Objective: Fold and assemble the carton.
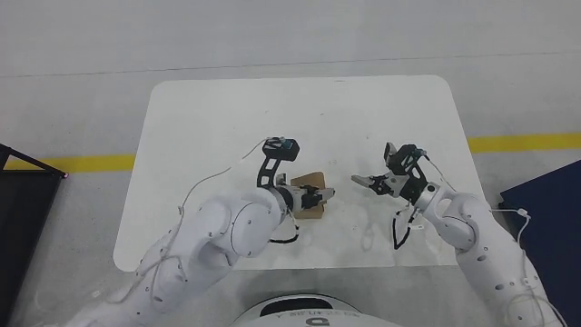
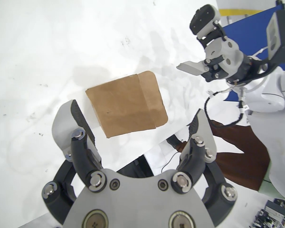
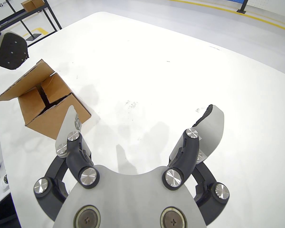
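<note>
Lying before the spread left end effector is the carton.

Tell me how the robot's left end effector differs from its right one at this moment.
The left end effector hangs close over the carton. The right end effector stands off to the carton's side, with bare table between them. The left faces the carton's flat brown panel. The right faces its end, where the flaps are partly folded with gaps between them. What they share: both are open and hold nothing.
</note>
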`<move>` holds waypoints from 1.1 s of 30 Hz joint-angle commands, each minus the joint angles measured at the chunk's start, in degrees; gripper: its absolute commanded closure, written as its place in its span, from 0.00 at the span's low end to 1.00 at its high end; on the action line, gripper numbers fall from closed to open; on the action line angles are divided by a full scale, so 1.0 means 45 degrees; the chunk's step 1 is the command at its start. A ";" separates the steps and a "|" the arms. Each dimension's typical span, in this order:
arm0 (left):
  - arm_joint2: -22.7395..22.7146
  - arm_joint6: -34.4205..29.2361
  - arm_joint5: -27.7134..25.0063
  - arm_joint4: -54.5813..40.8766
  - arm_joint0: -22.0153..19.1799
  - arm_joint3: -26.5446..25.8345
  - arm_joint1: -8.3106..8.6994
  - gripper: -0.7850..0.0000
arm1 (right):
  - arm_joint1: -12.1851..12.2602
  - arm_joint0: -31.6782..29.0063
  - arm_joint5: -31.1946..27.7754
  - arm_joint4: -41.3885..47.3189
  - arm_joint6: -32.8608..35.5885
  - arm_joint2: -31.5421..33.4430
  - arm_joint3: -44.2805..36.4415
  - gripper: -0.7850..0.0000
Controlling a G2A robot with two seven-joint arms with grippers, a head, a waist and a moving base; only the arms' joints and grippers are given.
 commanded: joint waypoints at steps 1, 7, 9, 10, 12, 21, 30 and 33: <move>0.0865 0.0016 0.0228 0.0844 -0.0377 0.0384 -0.0176 0.00 | -0.0005 -0.0049 0.0022 -0.0034 -0.0062 -0.0002 0.0007 0.00; 0.1724 0.0499 0.0712 0.0644 -0.0994 0.1192 -0.0732 0.00 | -0.0021 -0.0087 0.0030 -0.0193 -0.0171 -0.0044 0.0090 0.00; 0.1855 0.0633 0.0847 0.0582 -0.1140 0.1499 -0.0870 0.00 | -0.0027 -0.0074 0.0032 -0.0238 -0.0187 -0.0061 0.0109 0.00; 0.1861 0.0719 0.0932 0.0524 -0.1190 0.1678 -0.0925 0.00 | -0.0030 -0.0070 0.0032 -0.0247 -0.0198 -0.0068 0.0118 0.00; 0.1873 0.0833 0.1047 0.0445 -0.1249 0.1860 -0.1008 0.04 | -0.0038 -0.0069 0.0056 -0.0264 -0.0245 -0.0081 0.0114 0.00; 0.1787 0.1159 0.1373 0.0682 -0.1051 0.1899 -0.1081 0.85 | -0.0065 -0.0043 0.0099 -0.0375 -0.0236 -0.0147 0.0061 0.00; 0.1887 0.0817 0.1032 0.1935 -0.0387 0.1465 -0.1026 0.00 | -0.0085 0.0017 0.0074 -0.0363 -0.0179 -0.0171 -0.0067 0.00; 0.1769 0.0585 0.0800 0.2193 -0.0173 0.1219 -0.1056 0.00 | -0.0090 0.0037 0.0010 -0.0413 -0.0062 -0.0233 -0.0179 0.00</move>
